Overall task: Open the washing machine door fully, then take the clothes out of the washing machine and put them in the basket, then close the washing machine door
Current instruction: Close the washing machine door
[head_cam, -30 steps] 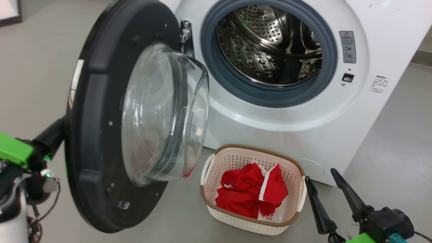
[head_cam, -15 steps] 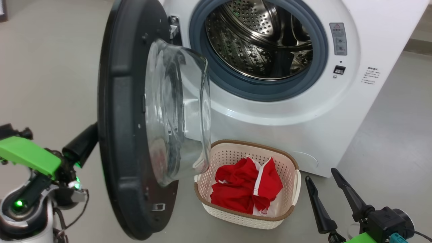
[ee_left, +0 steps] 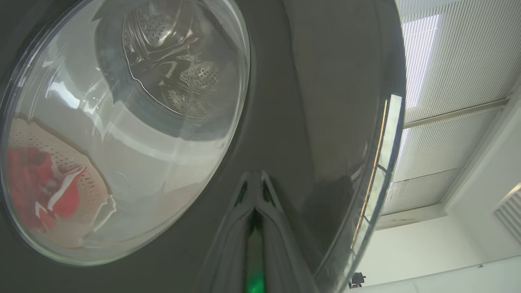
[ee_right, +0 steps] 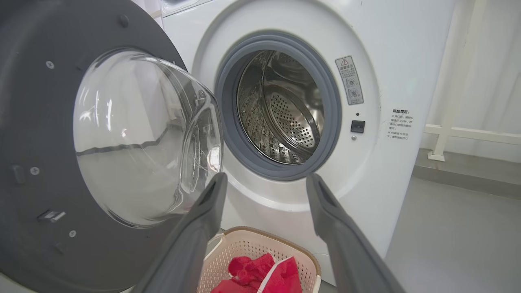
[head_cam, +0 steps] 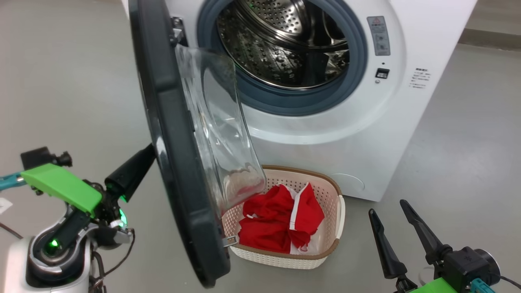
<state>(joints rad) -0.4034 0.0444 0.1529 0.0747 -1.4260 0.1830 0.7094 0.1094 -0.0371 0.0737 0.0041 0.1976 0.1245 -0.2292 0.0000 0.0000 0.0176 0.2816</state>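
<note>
washing machine door (head_cam: 171, 134): stiff, slick, probably heavy | push outer face near rim | left claw (ee_left: 254, 179) closed, tips against it | right claw (head_cam: 386, 207) wide, empty

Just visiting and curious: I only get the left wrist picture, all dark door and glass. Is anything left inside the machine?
Observer: The right wrist view looks into the drum; what it shows of it is bare steel.
Operator: How far open is the door?
Observer: In the head view the washing machine door stands nearly edge-on, roughly square to the washing machine front, its glass bulge over the left end of the basket.
Operator: And the other arm?
Observer: The right gripper is open, holds nothing, and sits apart from the basket, to its right.
</note>
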